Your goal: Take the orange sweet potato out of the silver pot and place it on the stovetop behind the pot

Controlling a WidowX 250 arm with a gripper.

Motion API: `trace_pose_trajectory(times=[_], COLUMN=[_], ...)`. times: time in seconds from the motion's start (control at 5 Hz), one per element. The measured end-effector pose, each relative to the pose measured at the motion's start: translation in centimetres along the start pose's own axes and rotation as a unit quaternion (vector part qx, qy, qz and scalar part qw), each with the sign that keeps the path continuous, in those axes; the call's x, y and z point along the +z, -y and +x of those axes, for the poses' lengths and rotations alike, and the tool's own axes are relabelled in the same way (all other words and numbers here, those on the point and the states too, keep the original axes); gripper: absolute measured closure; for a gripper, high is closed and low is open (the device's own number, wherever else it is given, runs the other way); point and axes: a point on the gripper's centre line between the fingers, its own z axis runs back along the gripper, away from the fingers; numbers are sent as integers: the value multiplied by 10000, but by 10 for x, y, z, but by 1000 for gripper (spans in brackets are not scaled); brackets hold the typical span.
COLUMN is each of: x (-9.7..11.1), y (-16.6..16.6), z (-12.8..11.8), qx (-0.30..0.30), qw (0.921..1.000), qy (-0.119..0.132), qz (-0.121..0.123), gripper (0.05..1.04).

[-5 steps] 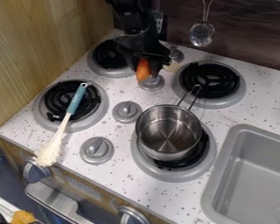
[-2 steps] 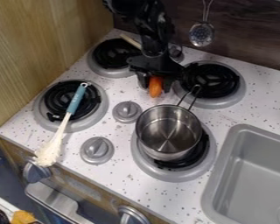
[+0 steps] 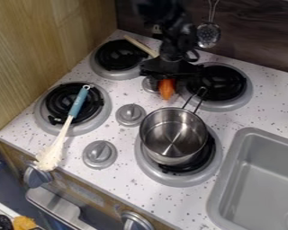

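The black gripper hangs over the back of the stove, just left of the back right burner. It is shut on an orange carrot, whose lower end points down between the fingers. Below and slightly right of the carrot, a steel pot rests on the front right burner, its wire handle angled up toward the back. A brush with a blue handle and pale bristles lies across the front left burner.
A wooden stick lies by the back left burner. Grey knobs stand between the burners. At the right is a grey sink. A slotted spoon hangs on the back wall.
The gripper has moved right and toward the front with the carrot, then a little further right. More of the wooden stick behind it shows. The pot and brush have stayed put.
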Motion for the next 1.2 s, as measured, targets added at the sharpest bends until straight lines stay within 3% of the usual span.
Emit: trace_pose_trajectory(times=[0.2, 0.4, 0.6, 0.8, 1.0, 1.2], x=[0, -3, -4, -5, -6, -5], y=[3, 5, 1, 0, -1, -4], z=[5, 6, 12, 14, 14, 14], qx=[9, -1, -20, -224, -394, -495], qw=[9999, 9997, 9993, 9978, 9970, 9971], qy=[98, 104, 58, 31, 18, 10], qz=[-59, -235, -379, -619, -670, -572], gripper=[458, 378, 113, 83, 83, 83])
